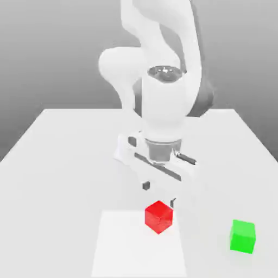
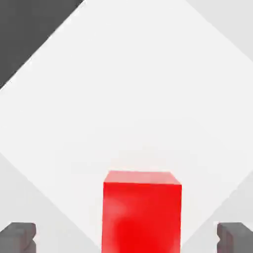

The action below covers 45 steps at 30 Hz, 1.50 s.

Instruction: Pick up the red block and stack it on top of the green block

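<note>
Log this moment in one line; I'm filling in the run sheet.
phase: pre-grasp | hand: open, fingers astride red block, not closed | red block: on table | green block: apart, nothing stacked on it

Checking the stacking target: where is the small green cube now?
In the exterior view, the small green cube sits on the white table at the exterior view's lower right, apart from the small red cube.

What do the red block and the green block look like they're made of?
The red block looks like smooth hard plastic: uniform colour, with a soft sheen on its faces in the hand view. The green block looks like similar plastic, flatter and more matte. Both are simulator renders, so this is only a guess.
</note>
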{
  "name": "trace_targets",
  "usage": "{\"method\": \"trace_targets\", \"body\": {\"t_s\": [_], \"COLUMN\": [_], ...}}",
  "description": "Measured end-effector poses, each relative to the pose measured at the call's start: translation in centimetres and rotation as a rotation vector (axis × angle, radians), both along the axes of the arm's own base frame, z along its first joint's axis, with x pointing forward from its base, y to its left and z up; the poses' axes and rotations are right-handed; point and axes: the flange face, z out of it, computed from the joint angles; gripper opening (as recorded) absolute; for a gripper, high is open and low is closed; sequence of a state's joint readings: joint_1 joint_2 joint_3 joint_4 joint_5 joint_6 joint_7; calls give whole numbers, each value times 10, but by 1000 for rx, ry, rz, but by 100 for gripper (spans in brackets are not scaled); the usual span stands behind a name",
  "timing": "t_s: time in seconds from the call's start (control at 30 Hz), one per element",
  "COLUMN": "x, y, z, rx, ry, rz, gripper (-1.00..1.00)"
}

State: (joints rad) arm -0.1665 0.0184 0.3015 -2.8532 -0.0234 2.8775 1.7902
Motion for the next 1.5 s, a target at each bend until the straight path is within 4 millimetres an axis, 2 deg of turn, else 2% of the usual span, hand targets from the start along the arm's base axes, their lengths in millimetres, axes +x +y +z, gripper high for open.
{"method": "trace_targets", "body": {"t_s": [0.17, 0.2, 0.43, 0.73, 0.97, 1.13, 1.2, 1.3, 1.33, 1.5], "x": [-2, -3, -3, -2, 30, 40, 44, 46, 45, 45], "y": [0, 0, 0, 3, 100, 179, 193, 196, 196, 196], "z": [-38, -46, -47, 13, 34, 49, 42, 8, -4, -4], "rx": [1, 1, 1, 0, 6, 0, -3, -4, -4, -4], "ry": [4, 5, 3, 4, 8, 6, 5, 4, 4, 4], "rz": [-4, -3, -2, 15, 574, 997, 1078, 1099, 1102, 1102], "gripper": [0, -100, -100, -100, -100, -100, -100, -100, 100, 100]}}
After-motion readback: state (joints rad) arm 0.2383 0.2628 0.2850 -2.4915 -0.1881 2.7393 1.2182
